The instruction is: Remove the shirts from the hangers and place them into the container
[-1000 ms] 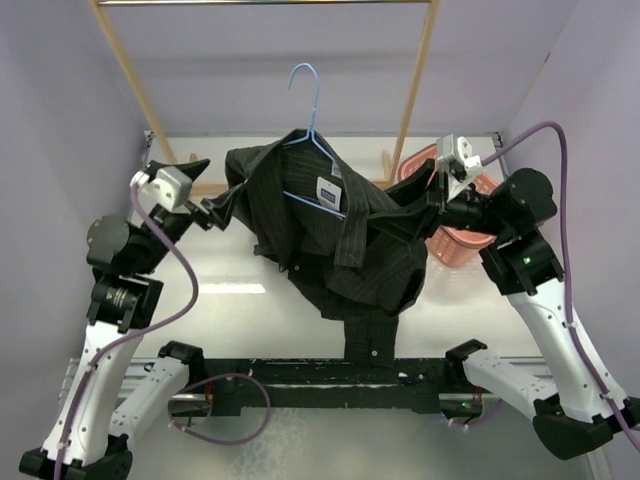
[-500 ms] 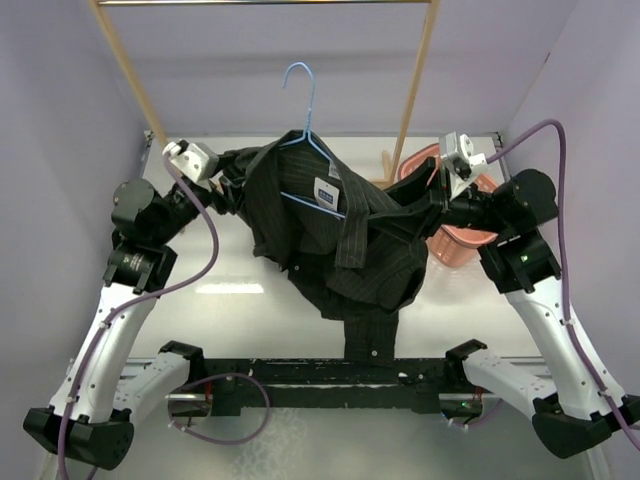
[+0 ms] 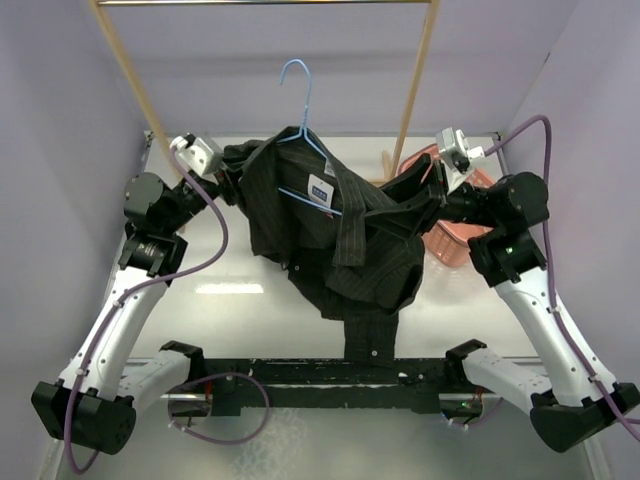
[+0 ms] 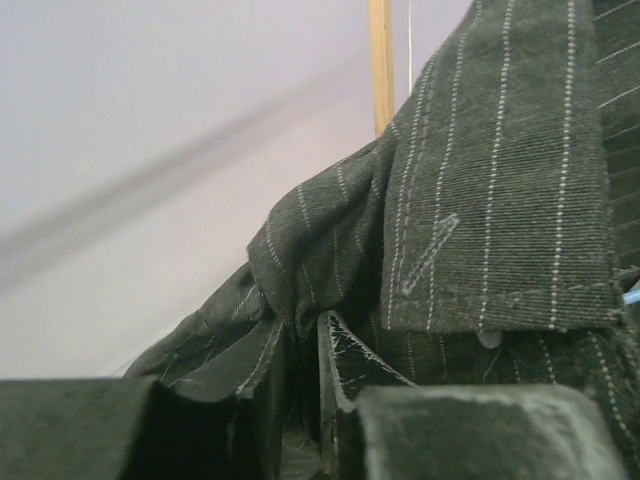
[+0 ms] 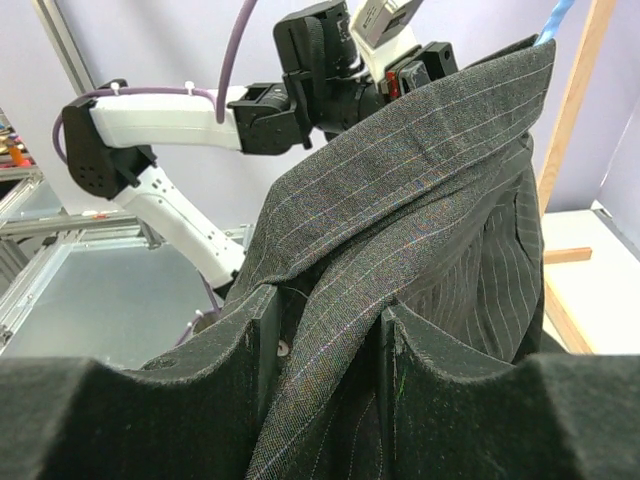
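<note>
The task was at an early stage. The shirt (image 3: pixel 340 235) was over the middle of the worktop (image 3: pixel 230 290), slung between the two arms, with its tail drooping toward the near edge. The light-blue hanger (image 3: pixel 307 100) was inside the collar, its hook poking up on the far side and seemingly short of the top bar of the wooden rack (image 3: pixel 415 90). The left tool (image 3: pixel 222 172) was clamped on a bunch of cloth at the shirt's far-left shoulder; its wrist view showed fabric wedged in the narrow gap between its fingers. The right tool (image 3: pixel 425 200) was clamped on a fold at the right side, with striped cloth running between its fingers. What was left, by my reading: freeing the hanger from the shirt, then carrying the shirt to the pink basket (image 3: pixel 450 243) at the far right.

The shirt and the right arm covered most of the basket, so its inside could not be seen. Only the hanger's hook and part of its wire showed. I could not tell whether the tail touched the worktop.
</note>
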{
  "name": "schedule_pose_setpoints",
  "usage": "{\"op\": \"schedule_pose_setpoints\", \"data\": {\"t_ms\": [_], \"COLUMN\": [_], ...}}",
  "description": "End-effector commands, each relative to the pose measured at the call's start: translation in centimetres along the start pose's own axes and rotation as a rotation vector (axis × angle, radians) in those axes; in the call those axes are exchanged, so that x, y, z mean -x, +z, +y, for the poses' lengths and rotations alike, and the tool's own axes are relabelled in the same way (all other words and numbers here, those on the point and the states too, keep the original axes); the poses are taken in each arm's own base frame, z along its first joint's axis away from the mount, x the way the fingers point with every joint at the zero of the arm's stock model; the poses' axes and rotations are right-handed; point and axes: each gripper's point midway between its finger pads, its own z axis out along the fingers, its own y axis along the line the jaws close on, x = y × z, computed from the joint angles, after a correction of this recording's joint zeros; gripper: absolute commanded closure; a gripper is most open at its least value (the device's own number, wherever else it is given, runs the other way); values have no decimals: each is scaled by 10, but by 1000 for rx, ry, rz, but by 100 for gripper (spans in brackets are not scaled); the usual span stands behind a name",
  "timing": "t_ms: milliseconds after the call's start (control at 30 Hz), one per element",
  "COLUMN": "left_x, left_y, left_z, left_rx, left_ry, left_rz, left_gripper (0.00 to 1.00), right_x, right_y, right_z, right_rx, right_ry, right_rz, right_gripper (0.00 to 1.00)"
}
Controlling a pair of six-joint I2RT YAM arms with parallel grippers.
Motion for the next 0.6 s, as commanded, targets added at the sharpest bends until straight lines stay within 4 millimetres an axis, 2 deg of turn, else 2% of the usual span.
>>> {"op": "schedule_pose_setpoints", "data": {"t_ms": [0,33,167,267,367,433,500,567], "left_x": [13,12,7,0,-8,-7,-2,1], "left_y": [4,3,0,-4,-14,-24,-31,-34], "left_z": [-13,-14,-12,11,41,60,66,63], "left_rx": [-87,-89,-72,55,209,305,350,344], "left_ry": [21,24,45,80,176,236,277,285], "left_rz": [-72,-75,-58,-1,89,133,140,123], "left_gripper": [90,100,100,100,100,100,100,100], "right_x": [18,17,10,-1,-13,-21,-32,-40], "right_y": [3,3,4,-4,-22,-32,-39,-38], "right_z": [14,12,-8,-47,-90,-108,-121,-120], "right_rx": [70,64,-21,-245,-508,-615,-692,-670], "right_ry": [-92,-93,-82,-56,-7,25,71,85], "right_rz": [-48,-47,-33,26,84,128,176,210], "right_gripper": [100,100,100,99,78,65,60,65]}}
